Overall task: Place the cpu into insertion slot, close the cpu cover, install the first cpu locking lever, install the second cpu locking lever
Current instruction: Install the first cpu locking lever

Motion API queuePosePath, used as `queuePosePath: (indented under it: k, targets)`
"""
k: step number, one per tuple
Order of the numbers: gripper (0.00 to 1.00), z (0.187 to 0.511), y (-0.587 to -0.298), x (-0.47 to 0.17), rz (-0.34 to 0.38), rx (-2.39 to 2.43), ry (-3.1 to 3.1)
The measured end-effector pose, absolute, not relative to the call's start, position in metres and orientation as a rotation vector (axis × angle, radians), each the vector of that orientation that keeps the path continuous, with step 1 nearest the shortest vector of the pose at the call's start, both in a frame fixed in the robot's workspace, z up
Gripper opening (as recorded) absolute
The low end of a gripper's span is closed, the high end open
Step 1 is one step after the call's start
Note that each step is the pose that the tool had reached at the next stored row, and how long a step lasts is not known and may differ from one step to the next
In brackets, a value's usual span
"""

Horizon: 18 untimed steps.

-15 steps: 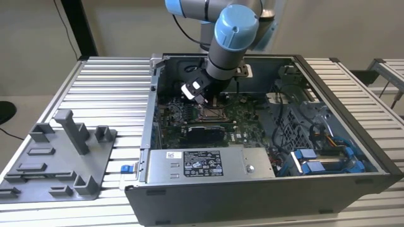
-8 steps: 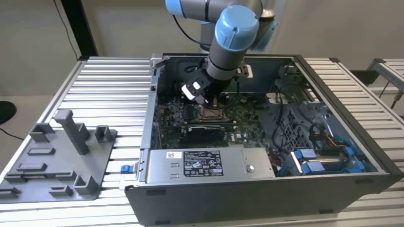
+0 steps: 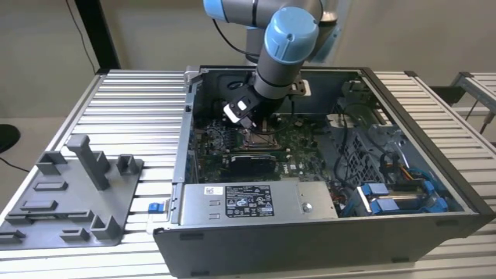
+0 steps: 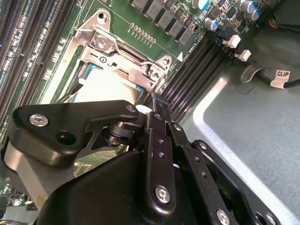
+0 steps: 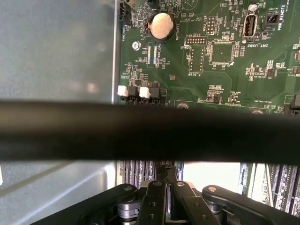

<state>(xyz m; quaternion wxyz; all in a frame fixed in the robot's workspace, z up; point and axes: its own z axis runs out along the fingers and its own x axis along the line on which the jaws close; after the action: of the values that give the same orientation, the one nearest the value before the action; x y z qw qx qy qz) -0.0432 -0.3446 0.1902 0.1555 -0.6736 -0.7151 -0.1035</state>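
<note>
Cpu [image 4: 105,86] shows in the second wrist view as a pale, bright square lying flat on the green circuit board [image 5: 225,70], inside a silvery metal surround. The cpu cover [image 4: 123,52], a silvery hinged plate with screws at its corners, sits along the chip's far edge. I cannot tell whether it lies down over the chip or stands raised. In the first wrist view the same pale square [image 5: 211,176] is just beside the tool tips.

In the exterior view the arm [image 3: 283,52] reaches down into an open computer case [image 3: 419,93] that lies on a ribbed metal bench [image 3: 132,110]. The tool [image 3: 254,125] hangs just over the insertion slot [image 3: 258,138] near the middle of the board. In both wrist views its black fingers are drawn together [image 4: 152,101] [image 5: 168,171], with the tips right at the chip's edge. Whether they pinch anything is hidden.

Long black memory slots [image 4: 197,70] run just beside the socket. A coin battery [image 5: 161,24] sits farther off on the board, and a blurred black bar [image 5: 140,131] crosses the first wrist view. A grey power-supply box [image 3: 252,200] fills the case's near side, with blue drive brackets [image 3: 387,197] toward the exterior view's right. A grey moulded tray [image 3: 69,192] rests on the bench at the exterior view's left.
</note>
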Motion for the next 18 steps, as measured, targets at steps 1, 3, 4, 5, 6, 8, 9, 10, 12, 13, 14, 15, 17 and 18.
queuePosePath:
  k: [1,3,4,5,6,8,9,10,12,13,14,15,17,18]
  targets:
    - [0.0,0.1902,-0.3446,-0.043,-0.296,-1.929,-2.048]
    - [0.0,0.1901,-0.3446,-0.0429,-0.296,-1.93,-2.049]
    - [0.0,0.19,-0.3446,-0.0428,-0.296,-1.93,-2.049]
    - [0.0,0.1899,-0.3445,-0.0427,-0.295,-1.93,-2.049]
    - [0.0,0.1899,-0.3445,-0.0427,-0.294,-1.931,-2.049]
    - [0.0,0.1898,-0.3446,-0.0426,-0.294,-1.931,-2.05]
    - [0.0,0.1897,-0.3446,-0.0425,-0.293,-1.931,-2.05]
    - [0.0,0.1897,-0.3446,-0.0425,-0.293,-1.931,-2.05]
    - [0.0,0.1896,-0.3446,-0.0424,-0.292,-1.932,-2.051]
    - [0.0,0.1895,-0.3446,-0.0423,-0.292,-1.932,-2.051]
    - [0.0,0.1892,-0.3446,-0.0423,-0.292,-1.932,-2.051]
    - [0.0,0.1889,-0.3446,-0.0423,-0.291,-1.932,-2.051]
    - [0.0,0.1882,-0.3446,-0.0423,-0.291,-1.932,-2.051]
    - [0.0,0.1879,-0.3444,-0.0423,-0.291,-1.932,-2.051]
